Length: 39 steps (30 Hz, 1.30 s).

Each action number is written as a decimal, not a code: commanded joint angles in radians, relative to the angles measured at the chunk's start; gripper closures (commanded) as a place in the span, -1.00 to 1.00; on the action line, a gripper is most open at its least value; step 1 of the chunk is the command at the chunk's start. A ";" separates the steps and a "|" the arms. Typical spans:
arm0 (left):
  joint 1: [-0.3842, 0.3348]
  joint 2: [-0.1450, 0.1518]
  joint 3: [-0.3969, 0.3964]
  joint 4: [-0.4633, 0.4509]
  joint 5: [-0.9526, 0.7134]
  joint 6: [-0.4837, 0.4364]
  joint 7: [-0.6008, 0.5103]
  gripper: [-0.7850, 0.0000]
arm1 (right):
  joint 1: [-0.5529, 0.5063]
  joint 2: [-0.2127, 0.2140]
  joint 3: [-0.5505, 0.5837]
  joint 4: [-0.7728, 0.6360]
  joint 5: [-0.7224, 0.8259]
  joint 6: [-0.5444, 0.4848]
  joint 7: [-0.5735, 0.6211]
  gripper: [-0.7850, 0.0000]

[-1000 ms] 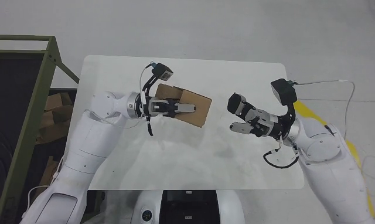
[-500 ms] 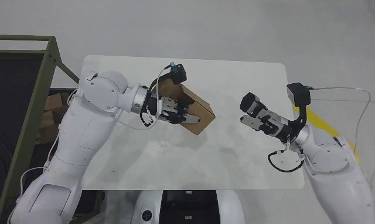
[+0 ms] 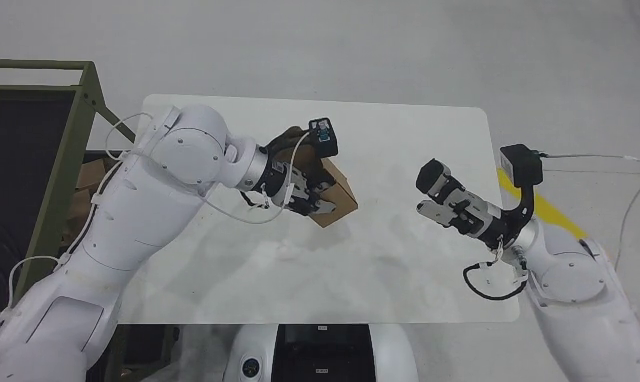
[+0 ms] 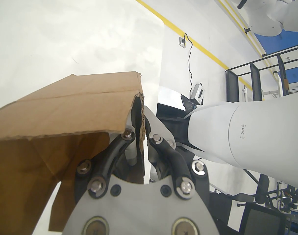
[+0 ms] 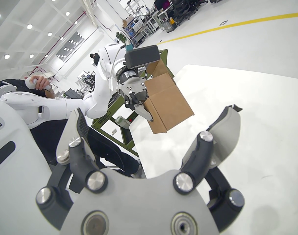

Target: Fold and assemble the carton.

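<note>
The left hand (image 4: 139, 133) is pinched narrow on one corrugated wall of the brown carton (image 3: 335, 190). It holds the carton tilted over the middle of the counter (image 3: 400, 282), rather nearer the far edge. The carton is partly opened into a tube and its flaps hang loose. Its low corner hangs clear of the counter.

The right hand (image 3: 432, 192) is spread wide and holds nothing. It sits over the right side of the counter, well apart from the carton and facing it.

The step looks like squaring the tube so the right hand can fold a flap. The pinched edge is ragged, so the left grip should stay firm without twisting. The right hand should push along a scored crease, not mid-panel. Resting the carton on the counter would steady the fold.
</note>
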 commanded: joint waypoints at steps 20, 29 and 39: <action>-0.021 0.015 0.132 -0.068 0.223 -0.066 0.066 1.00 | 0.000 0.000 0.000 0.000 0.000 0.000 0.000 -1.00; -0.098 0.056 0.244 -0.024 0.347 -0.150 0.150 1.00 | 0.000 0.000 0.000 0.000 0.000 0.000 0.000 -1.00; -0.142 0.100 0.331 0.041 0.390 -0.199 0.199 1.00 | -0.021 0.000 0.006 -0.005 -0.026 0.008 -0.032 -1.00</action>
